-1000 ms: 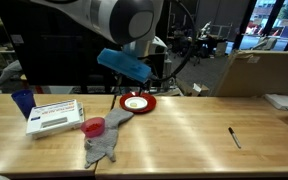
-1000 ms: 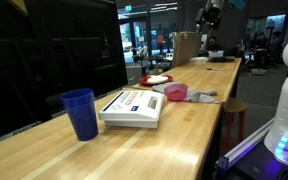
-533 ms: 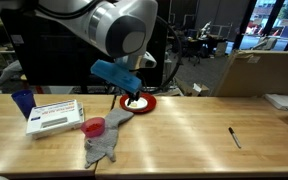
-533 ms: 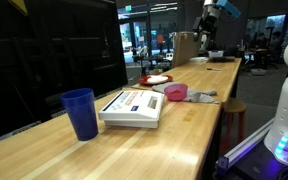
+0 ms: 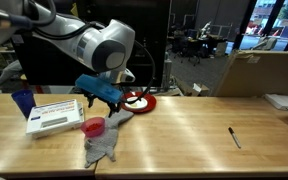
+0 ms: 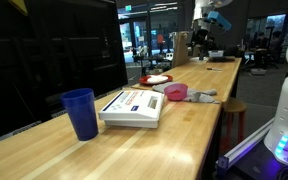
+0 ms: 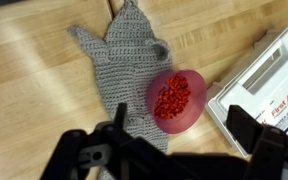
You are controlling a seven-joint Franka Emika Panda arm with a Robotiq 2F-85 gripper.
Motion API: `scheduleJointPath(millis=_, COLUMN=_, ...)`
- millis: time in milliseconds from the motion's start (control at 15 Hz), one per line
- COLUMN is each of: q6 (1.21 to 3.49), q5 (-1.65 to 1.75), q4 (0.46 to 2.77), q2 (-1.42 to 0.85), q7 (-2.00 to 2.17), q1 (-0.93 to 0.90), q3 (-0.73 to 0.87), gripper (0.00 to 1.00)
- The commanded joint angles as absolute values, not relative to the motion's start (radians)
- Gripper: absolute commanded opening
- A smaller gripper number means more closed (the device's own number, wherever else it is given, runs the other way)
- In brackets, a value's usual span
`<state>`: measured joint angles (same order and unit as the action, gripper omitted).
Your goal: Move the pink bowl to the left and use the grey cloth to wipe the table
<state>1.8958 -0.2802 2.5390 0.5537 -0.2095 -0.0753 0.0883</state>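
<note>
We judge the pink bowl light, rigid, holding loose red bits; our spread end effector should pinch its rim, level.

Pink bowl — upright — touching the flat grey cloth

Wooden table with grey cloth, white box, blue cup, pen

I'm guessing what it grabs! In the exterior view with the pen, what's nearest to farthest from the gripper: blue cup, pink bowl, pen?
1. pink bowl, under the gripper
2. blue cup, image left
3. pen, far image right
</note>
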Motion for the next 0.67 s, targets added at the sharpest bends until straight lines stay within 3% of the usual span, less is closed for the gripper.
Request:
scheduleJointPath(millis=0, q6=1.96, q5=-0.292, q4=2.579, q2=0.547, q7=-0.173, q1=-0.083, q3=0.031, gripper=1.0)
scheduleJointPath(millis=600, q6=2.25, q5=-0.274, q4=2.681, q2=0.501, q7=-0.048, q1=-0.132, q3=-0.088, gripper=1.0)
